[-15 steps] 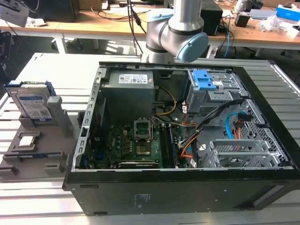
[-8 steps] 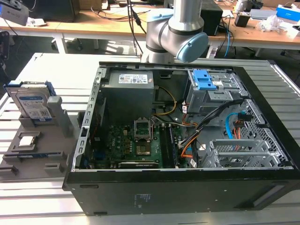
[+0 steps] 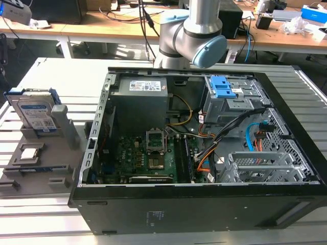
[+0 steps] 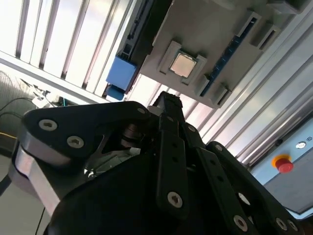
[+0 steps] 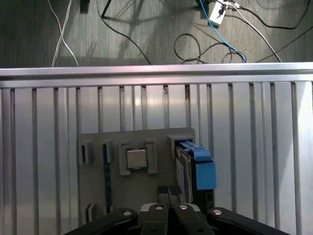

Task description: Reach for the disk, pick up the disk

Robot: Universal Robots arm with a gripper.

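First wrist view: gripper (image 5: pixel 170 192) closed, empty, near disk (image 5: pixel 194 167).

The arm (image 3: pixel 196 23) at top centre of the exterior view is just a plain silver tube with grey joint housings and a pale blue round cap (image 3: pixel 210 51). In the second wrist view the gripper (image 4: pixel 166 100) is chunky black linkage bars dotted with silver screw heads (image 4: pixel 75 142).

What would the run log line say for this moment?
phase: reach | flat silver metal hard disk with blue bracket: upright in grey plastic holder, untouched | black tool: shut, empty, apart from disk
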